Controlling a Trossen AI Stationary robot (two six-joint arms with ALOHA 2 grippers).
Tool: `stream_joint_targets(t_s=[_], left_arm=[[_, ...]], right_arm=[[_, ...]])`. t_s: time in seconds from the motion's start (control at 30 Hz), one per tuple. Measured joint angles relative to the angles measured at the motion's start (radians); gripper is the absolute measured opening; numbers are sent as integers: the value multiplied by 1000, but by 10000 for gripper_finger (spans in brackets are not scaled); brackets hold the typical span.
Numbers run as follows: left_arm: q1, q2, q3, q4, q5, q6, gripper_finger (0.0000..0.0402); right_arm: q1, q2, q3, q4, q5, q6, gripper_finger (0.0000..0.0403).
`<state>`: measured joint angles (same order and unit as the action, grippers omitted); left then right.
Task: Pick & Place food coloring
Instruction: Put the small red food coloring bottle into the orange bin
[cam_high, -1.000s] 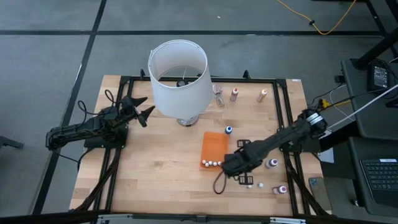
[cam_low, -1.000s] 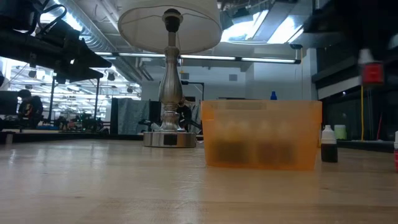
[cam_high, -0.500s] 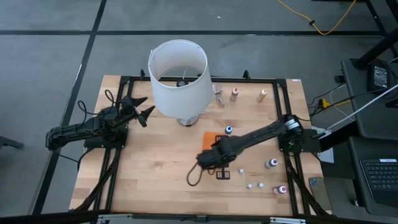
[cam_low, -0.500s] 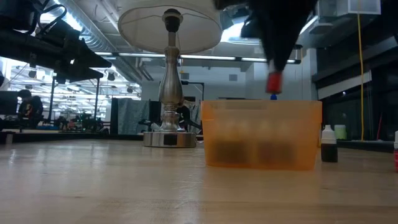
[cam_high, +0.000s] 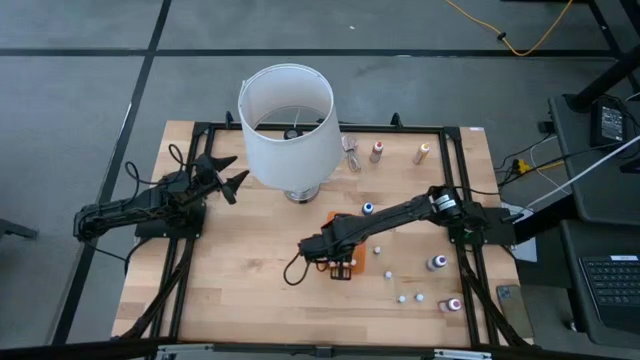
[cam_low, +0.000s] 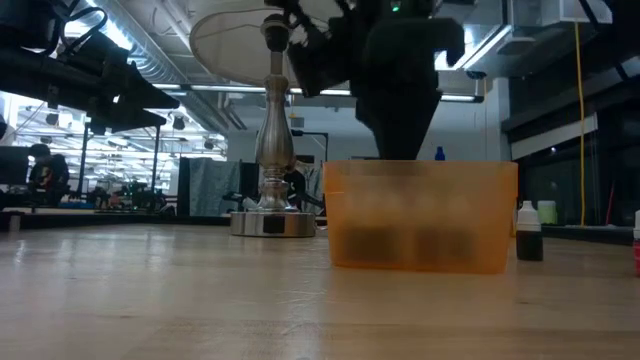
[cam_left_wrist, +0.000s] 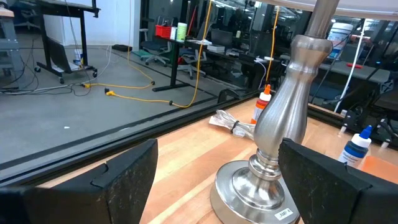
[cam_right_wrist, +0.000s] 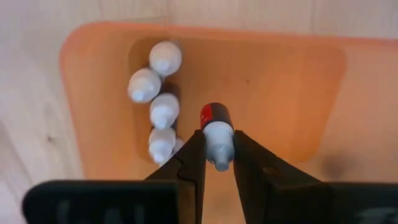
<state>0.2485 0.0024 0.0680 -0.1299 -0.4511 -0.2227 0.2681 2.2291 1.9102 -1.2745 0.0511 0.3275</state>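
My right gripper is over the orange tray, shut on a small food coloring bottle with a red body and a white cap. Several white-capped bottles stand in a row at one end of the tray. In the low view the dark gripper reaches down to the tray's rim and the held bottle is hidden. My left gripper waits open at the table's left, pointing level at the lamp's metal base. My right gripper pinches the bottle's white cap end between its two fingers. The fingers come from above, pointing down. The bottle hangs below them, red body downward, inside the tray's outline. Whether its bottom touches the tray floor I cannot tell.
A lamp with a big white shade stands at the far middle. More bottles stand on the table: a blue-capped one beside the tray, two at the far edge, and others near the right edge.
My right gripper has carried the red bottle toward the table's left edge, from beside the tray's right side to over the tray. It has also come down to the tray's rim, staying shut on the bottle.
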Motion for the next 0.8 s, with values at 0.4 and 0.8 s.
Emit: stream_joint_targets(t_s=[0.4,0.8], left_arm=[[0,0,0,0,0,0,322],[0,0,0,0,0,0,322]], right_arm=[[-5,25,0,79,50,-22,69],[-6,60,0,98,54,-23,72]])
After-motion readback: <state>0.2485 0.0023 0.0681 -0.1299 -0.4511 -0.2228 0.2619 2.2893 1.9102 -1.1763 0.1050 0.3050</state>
